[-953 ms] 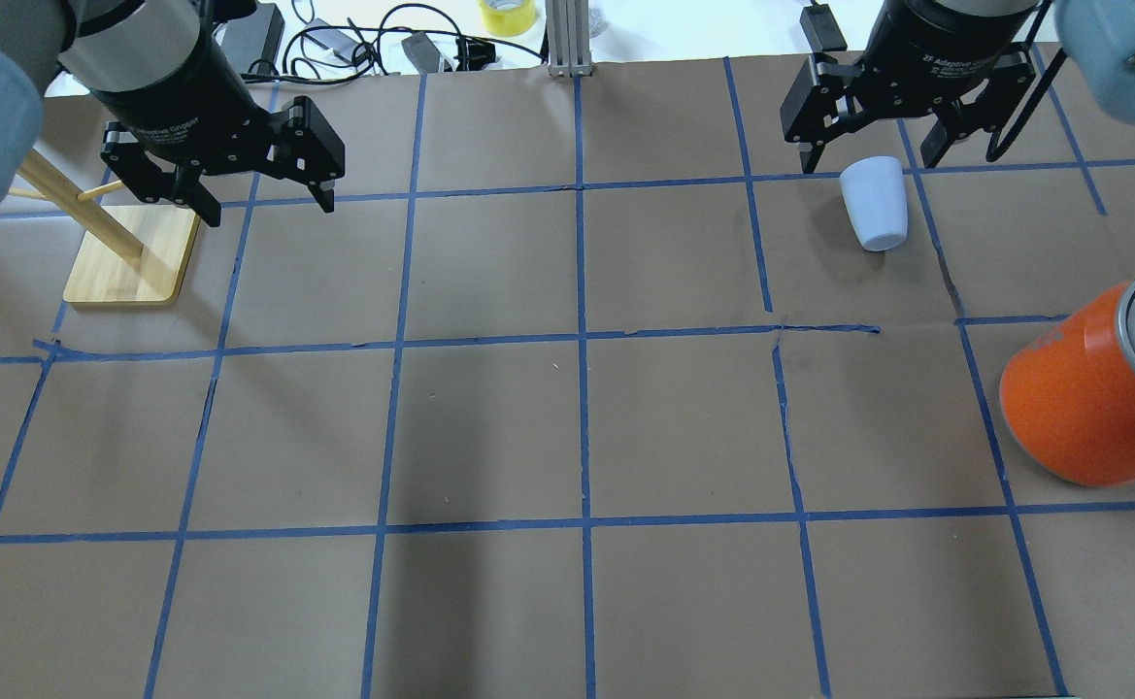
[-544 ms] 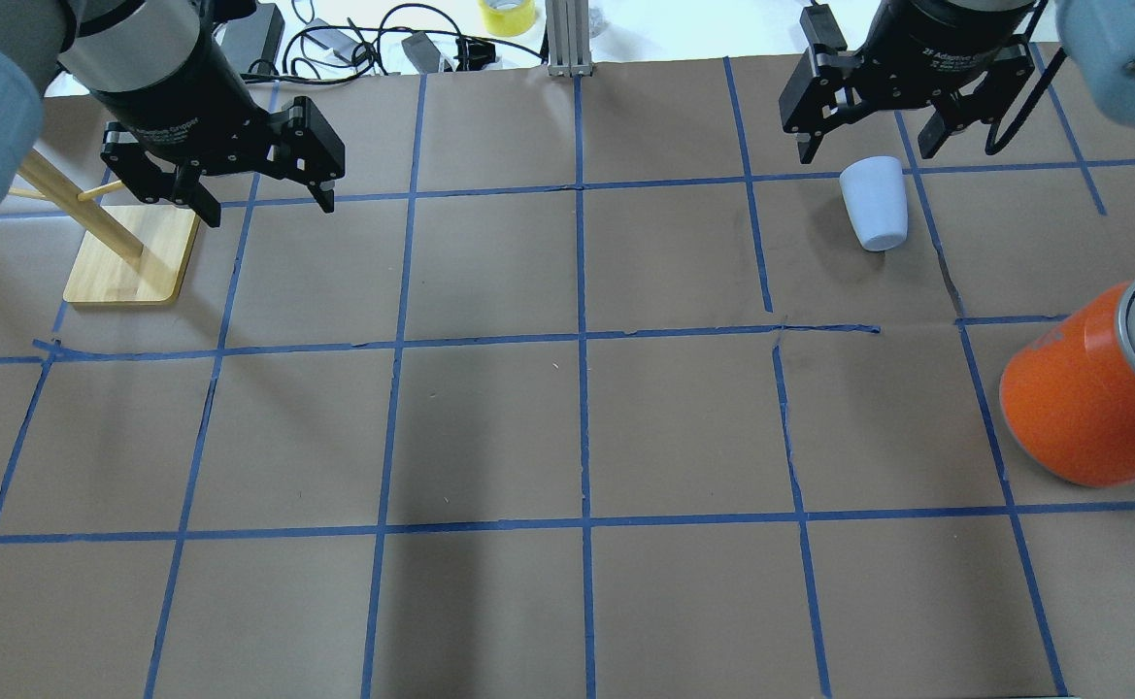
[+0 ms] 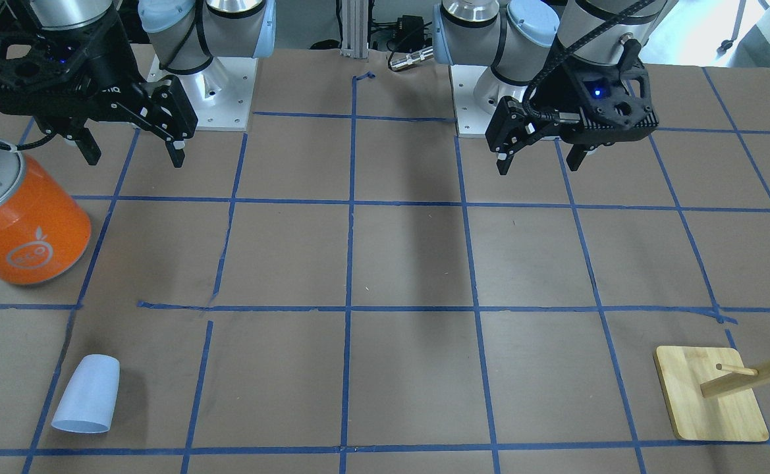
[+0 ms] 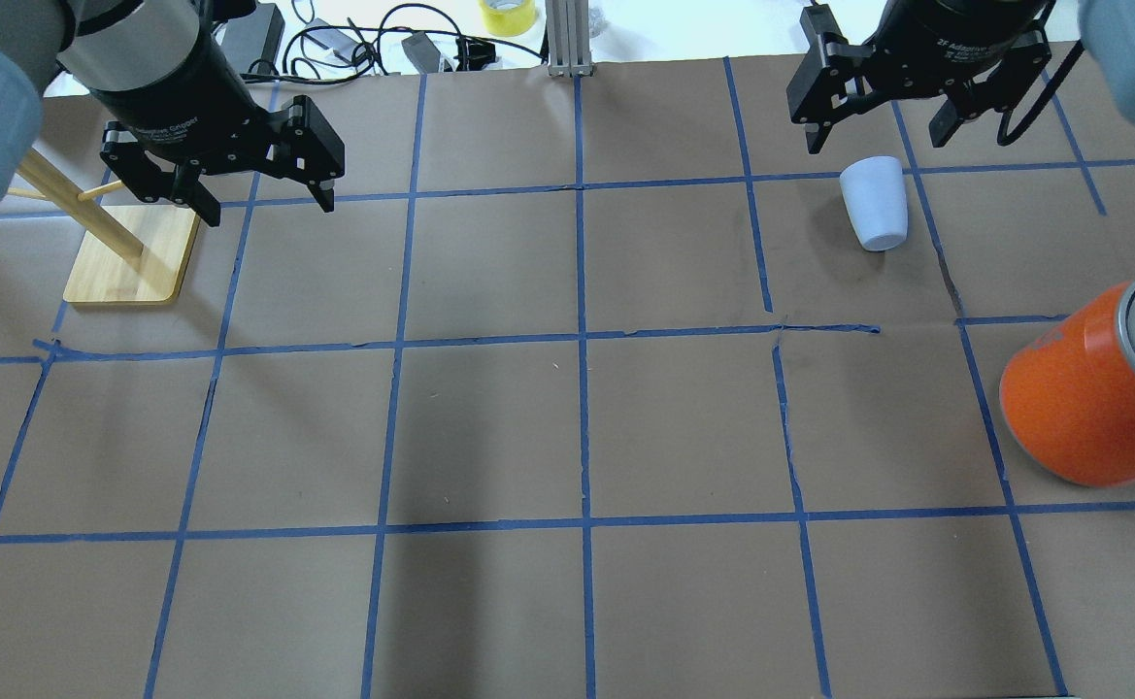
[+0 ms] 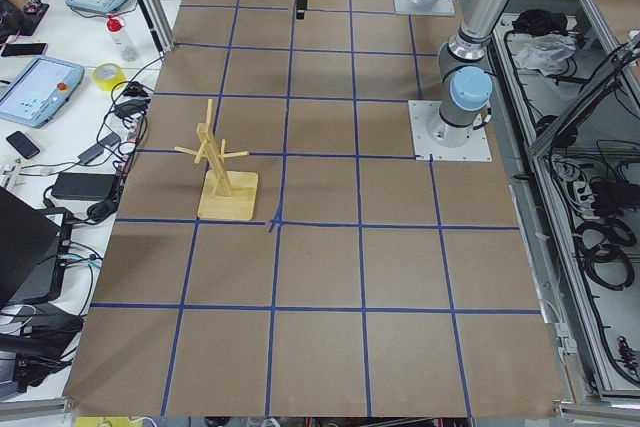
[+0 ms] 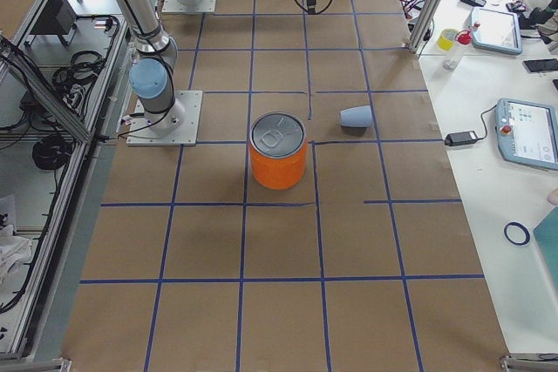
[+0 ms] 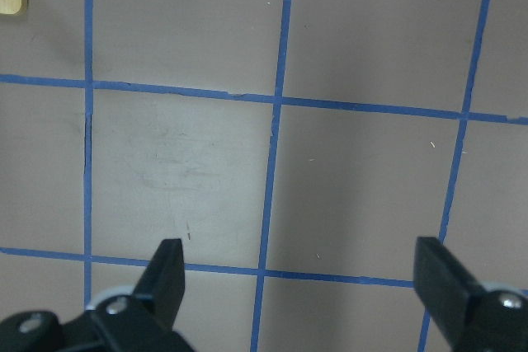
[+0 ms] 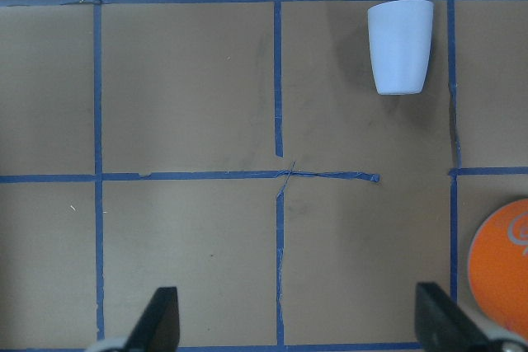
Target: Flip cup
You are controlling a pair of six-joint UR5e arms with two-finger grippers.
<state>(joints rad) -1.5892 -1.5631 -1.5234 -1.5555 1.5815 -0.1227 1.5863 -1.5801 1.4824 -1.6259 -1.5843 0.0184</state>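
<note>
The cup is a small pale blue tumbler lying on its side on the brown paper, with its wide mouth pointing away from the robot. It also shows in the front view and in the right wrist view. My right gripper is open and empty, held high above the table and apart from the cup; the front view shows it too. My left gripper is open and empty, hanging over bare paper near the wooden stand, and also shows in the front view.
A big orange can with a silver top stands on my right side, nearer to me than the cup. A wooden peg stand stands at the far left. Cables and a yellow tape roll lie beyond the far table edge.
My right gripper has shifted up and slightly right in the overhead view, away from the cup, still open. The cup, the can and the left gripper have not moved.
</note>
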